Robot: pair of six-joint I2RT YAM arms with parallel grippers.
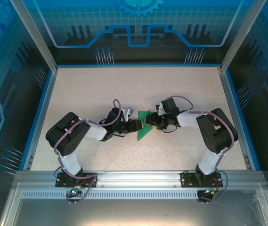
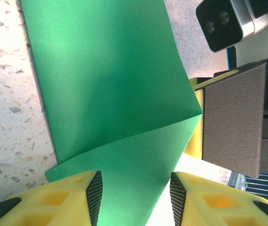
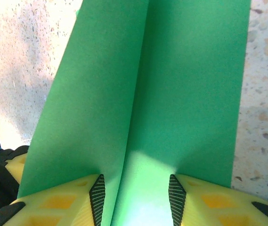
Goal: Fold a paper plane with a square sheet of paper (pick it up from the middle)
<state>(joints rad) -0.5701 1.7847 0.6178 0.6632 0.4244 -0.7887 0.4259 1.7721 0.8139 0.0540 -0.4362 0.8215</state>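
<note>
The square sheet of paper (image 1: 144, 128) is bright green and lies folded at the table's middle, between my two grippers. In the left wrist view the paper (image 2: 110, 70) shows one layer folded over another, its edge running between the pads of my left gripper (image 2: 134, 190), whose jaws stand well apart. My right gripper's finger (image 2: 235, 122) sits just right of the fold's corner. In the right wrist view the paper (image 3: 185, 70) has a long crease down its middle, and my right gripper (image 3: 136, 193) straddles it with open jaws. Both grippers (image 1: 137, 125) (image 1: 150, 122) nearly meet over the paper.
The speckled beige table (image 1: 101, 94) stretches wide around the paper. A blue rim (image 1: 38, 113) bounds it left, right and back. An aluminium rail (image 1: 138, 176) holds both arm bases at the near edge.
</note>
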